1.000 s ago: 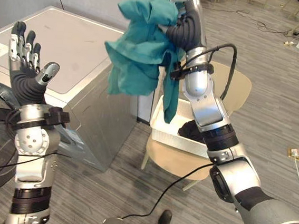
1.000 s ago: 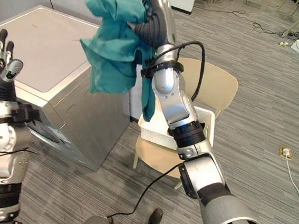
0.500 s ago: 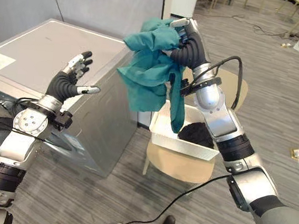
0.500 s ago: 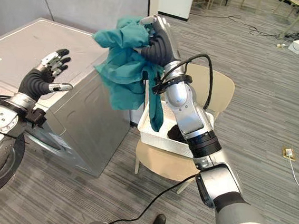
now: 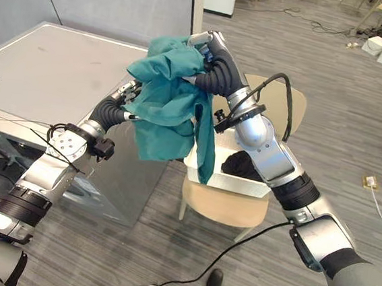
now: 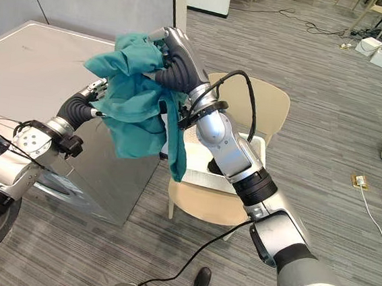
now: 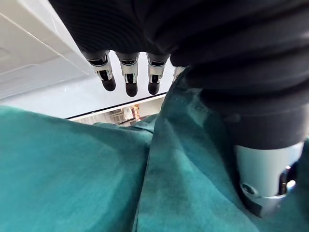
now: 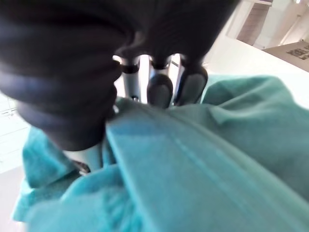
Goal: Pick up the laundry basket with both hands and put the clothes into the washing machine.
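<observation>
Soft matt cloth garment; smooth brushed-metal washer.

White laundry basket rests on the tan chair.

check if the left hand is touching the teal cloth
Touching: the left wrist view shows the teal cloth lying against the thumb of the left hand.

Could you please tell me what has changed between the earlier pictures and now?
The left hand swung in from the robot's left, fingers straight, and now touches the crumpled teal cloth. The right hand still grips that cloth; the white plastic basket stays on the beige chair.
</observation>
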Available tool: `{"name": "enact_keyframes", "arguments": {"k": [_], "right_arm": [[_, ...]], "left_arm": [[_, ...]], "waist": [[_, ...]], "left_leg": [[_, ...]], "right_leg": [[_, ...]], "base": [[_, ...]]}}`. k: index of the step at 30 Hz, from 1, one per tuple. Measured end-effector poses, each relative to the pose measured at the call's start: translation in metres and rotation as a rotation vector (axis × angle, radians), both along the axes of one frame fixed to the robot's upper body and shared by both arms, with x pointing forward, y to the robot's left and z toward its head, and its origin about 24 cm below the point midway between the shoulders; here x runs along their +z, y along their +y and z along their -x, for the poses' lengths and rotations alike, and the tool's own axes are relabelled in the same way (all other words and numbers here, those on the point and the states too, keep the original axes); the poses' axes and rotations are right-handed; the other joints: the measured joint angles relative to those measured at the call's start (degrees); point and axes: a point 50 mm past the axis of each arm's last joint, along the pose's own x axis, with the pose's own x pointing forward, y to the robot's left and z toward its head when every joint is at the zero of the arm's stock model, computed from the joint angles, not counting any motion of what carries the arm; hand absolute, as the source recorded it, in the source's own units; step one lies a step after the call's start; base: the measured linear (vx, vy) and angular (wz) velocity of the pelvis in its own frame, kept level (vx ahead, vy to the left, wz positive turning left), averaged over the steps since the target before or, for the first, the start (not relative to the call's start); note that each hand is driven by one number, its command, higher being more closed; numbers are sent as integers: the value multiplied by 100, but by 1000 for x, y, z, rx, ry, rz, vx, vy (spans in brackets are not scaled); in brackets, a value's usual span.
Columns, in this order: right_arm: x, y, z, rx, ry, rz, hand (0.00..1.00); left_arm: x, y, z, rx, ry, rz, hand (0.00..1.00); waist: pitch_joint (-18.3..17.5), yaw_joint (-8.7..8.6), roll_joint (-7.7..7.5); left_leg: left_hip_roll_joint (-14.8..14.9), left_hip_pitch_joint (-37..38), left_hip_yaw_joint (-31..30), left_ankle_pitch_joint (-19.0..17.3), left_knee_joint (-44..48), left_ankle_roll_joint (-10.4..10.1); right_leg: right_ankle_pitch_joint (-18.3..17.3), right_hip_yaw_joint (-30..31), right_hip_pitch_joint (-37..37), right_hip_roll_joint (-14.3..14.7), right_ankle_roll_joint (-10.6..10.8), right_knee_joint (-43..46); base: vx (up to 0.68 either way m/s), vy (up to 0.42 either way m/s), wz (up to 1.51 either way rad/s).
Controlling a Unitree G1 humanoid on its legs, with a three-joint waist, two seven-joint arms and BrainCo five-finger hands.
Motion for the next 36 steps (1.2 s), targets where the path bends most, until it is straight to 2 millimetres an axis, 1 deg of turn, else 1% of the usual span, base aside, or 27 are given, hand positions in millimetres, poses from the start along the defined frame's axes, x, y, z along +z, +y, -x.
{"name": "enact_keyframes", "arguments": {"k": [1,3,5,7,9,10,11,12,15,23,25,26,27,28,29,30,31,32,33,36], "right_arm": [[4,3,2,10,-15,5,100],[4,4,2,16,-14,4,100],[4,7,4,32,-14,5,100],[7,9,5,38,-22,5,100],[16,15,8,66,-40,-11,100],[20,18,10,82,-48,-20,100],[23,23,13,100,-55,-29,100],[24,25,14,108,-56,-34,100],[24,31,17,135,-47,-51,100],[19,36,18,148,-40,-28,100],[19,36,18,148,-39,-29,100],[18,36,18,151,-32,-34,100],[15,37,20,158,-24,-41,100],[11,37,21,166,-8,-59,100],[6,39,22,175,15,-81,100],[5,40,23,180,23,-90,100],[5,41,23,181,30,-102,100],[7,40,23,180,29,-114,100],[8,35,21,167,26,-122,100],[7,27,16,135,24,-110,100]], "left_arm": [[2,-5,-2,-16,-4,16,0],[5,-15,-6,-58,-1,46,0],[7,-24,-8,-119,10,68,0],[7,-28,-6,-152,18,83,0],[4,-35,-5,-199,43,98,0],[3,-37,-5,-206,49,104,0],[3,-39,-4,-214,51,110,0],[3,-41,-4,-223,52,111,0],[4,-53,-4,-269,57,138,0],[-1,-63,-7,-267,60,191,0],[3,-67,-14,-242,40,203,0],[11,-66,-20,-216,13,204,100],[18,-64,-24,-190,-15,201,100],[30,-62,-28,-155,-69,248,100],[38,-63,-30,-112,-124,345,100],[39,-66,-31,-96,-143,385,100],[37,-72,-30,-76,-159,441,100],[32,-73,-30,-62,-154,454,100],[27,-70,-29,-40,-146,437,100],[26,-61,-29,-8,-149,430,100]], "waist": [[2,4,-3],[1,9,-8],[5,0,-11],[5,-4,-11],[9,-26,-12],[12,-57,-12],[13,-128,-14],[14,-138,-14],[21,-138,-17],[79,-145,-39],[85,-145,-49],[98,-152,-69],[116,-162,-98],[135,-169,-134],[140,-173,-146],[140,-165,-146],[141,-154,-147],[142,-152,-149],[151,-154,-170],[190,-152,-201]], "left_leg": [[-3,-29,31,0,-3,1],[-1,-32,25,-1,1,2],[5,-18,52,-1,7,3],[12,-12,77,-1,11,3],[15,-19,139,-6,4,11],[15,-16,154,-20,-1,34],[19,-19,158,-27,-8,45],[23,-18,160,-27,-9,45],[42,-8,236,-23,-9,48],[38,-31,255,6,-5,24],[20,-30,247,6,-6,24],[6,-29,248,5,-3,25],[1,-22,250,5,-3,25],[-4,-20,252,4,-1,26],[-11,-11,244,4,-1,28],[-15,-10,241,3,-2,29],[-21,-11,232,3,-7,29],[-18,-10,229,1,-7,32],[-13,-4,232,1,-8,32],[-4,-1,239,1,-5,31]], "right_leg": [[16,40,-37,-3,-1,-1],[17,39,-33,-3,-2,-3],[22,64,-28,-2,5,4],[39,88,-31,3,28,4],[56,171,-27,4,52,5],[58,188,-29,3,55,5],[74,191,-29,1,78,5],[90,206,-30,3,100,5],[156,354,-53,12,190,2],[152,373,-136,17,183,3],[152,370,-133,1,182,2],[153,372,-130,-13,182,2],[153,375,-125,-18,182,2],[153,355,-114,-24,182,4],[153,351,-98,-33,182,4],[153,350,-95,-38,182,4],[153,350,-94,-44,182,2],[152,351,-94,-43,182,2],[152,355,-94,-36,182,2],[152,366,-97,-24,182,2]], "base": [[-35,85,-10],[-29,70,-2],[-24,94,-5],[-18,75,-8],[-29,85,-12],[-24,86,-4],[-14,87,1],[-13,88,1],[-9,92,-8],[13,61,-3],[4,88,1],[-6,84,0],[-13,79,1],[-13,73,4],[-11,73,5],[-6,78,5],[-1,77,3],[1,85,1],[3,61,-2],[-1,47,-2]]}}
